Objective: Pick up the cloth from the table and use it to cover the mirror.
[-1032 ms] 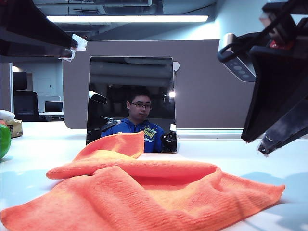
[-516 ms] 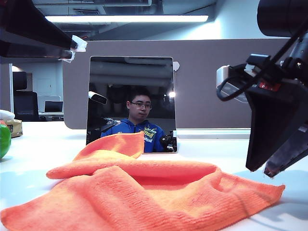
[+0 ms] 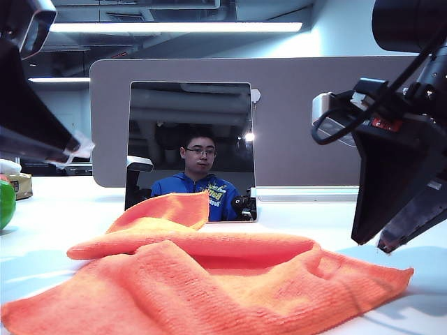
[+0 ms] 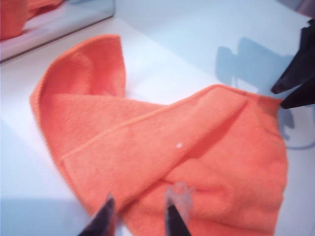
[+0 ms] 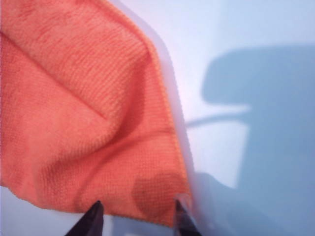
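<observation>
Grey partition panel (image 3: 300, 125) behind; green object (image 3: 5, 202), tan box (image 3: 21, 185) at far left edge.

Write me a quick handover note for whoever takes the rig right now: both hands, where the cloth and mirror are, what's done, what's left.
Left hand: open, empty, above the cloth's left part, not touching it.
Right hand: open, empty, low over the cloth's right edge; no grip yet.
Cloth: lies crumpled on the table, spread in front of the mirror, one folded corner raised near the mirror's base.
Mirror: upright in front of the grey partition, face fully uncovered.
Done: both hands positioned over the cloth.
Left: close on the cloth, probably one hand per side, lift it, drape it over the mirror.
</observation>
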